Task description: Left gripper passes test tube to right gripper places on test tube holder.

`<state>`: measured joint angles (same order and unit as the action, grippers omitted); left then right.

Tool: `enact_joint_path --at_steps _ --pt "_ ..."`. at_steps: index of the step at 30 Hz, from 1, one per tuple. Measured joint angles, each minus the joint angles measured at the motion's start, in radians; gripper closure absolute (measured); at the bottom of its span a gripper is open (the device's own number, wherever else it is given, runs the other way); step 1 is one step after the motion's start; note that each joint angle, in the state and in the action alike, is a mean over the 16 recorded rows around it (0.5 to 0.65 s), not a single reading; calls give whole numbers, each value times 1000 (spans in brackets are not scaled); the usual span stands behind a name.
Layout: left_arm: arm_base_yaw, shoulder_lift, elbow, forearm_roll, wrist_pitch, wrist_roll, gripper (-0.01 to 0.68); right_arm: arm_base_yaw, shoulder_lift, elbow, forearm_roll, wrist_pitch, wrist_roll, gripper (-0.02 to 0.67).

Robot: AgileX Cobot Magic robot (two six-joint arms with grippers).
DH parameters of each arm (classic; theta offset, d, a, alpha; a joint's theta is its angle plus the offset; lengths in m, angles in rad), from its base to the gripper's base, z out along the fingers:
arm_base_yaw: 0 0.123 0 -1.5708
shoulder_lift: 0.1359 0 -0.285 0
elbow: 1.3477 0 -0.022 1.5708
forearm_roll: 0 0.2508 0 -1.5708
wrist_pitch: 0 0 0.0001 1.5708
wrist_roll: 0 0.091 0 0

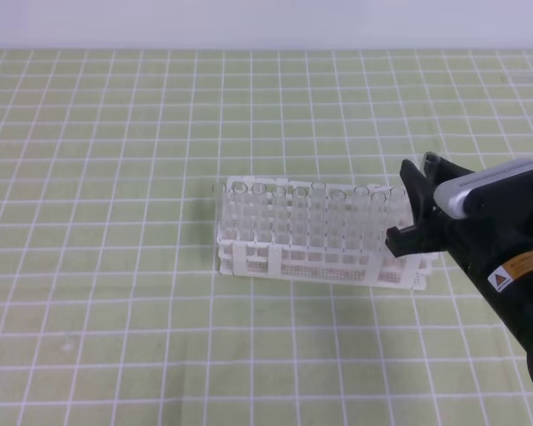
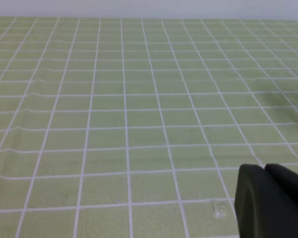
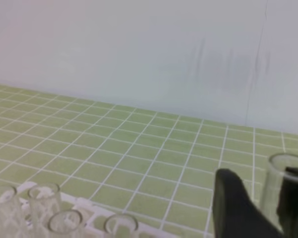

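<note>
Left gripper [image 2: 270,201]: only dark jaw tips show in its wrist view; spread or pressed together, cannot tell. Test tube holder [image 1: 315,232] mid-table, many tubes standing. At its 3 o'clock end, right gripper [image 1: 415,213] pinches the test tube [image 3: 283,191] upright above it. Risk: misaligned descent strikes the lattice or neighbouring tubes.

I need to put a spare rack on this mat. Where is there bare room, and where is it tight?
The checked mat lies bare left of the test tube holder, behind it toward the wall, and in front of it. It is tight at the holder's right end, where the right end effector grips a test tube.
</note>
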<state>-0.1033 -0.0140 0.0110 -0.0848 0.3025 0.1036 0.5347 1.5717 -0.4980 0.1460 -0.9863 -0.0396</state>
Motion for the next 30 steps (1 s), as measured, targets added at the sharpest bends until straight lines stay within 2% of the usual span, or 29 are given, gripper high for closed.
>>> enact_joint_path --at_steps 14,21,25,30 --pt "0 0 1 0 -1 0 673 0 -34 8 -7 -8 58 607" --pt "0 0 2 0 -2 0 673 0 -182 9 -114 2 28 622" --pt "0 0 1 0 -2 0 673 0 -341 10 -205 83 1 634" --pt "0 1 0 0 -2 0 673 0 -590 10 -298 343 -47 647"
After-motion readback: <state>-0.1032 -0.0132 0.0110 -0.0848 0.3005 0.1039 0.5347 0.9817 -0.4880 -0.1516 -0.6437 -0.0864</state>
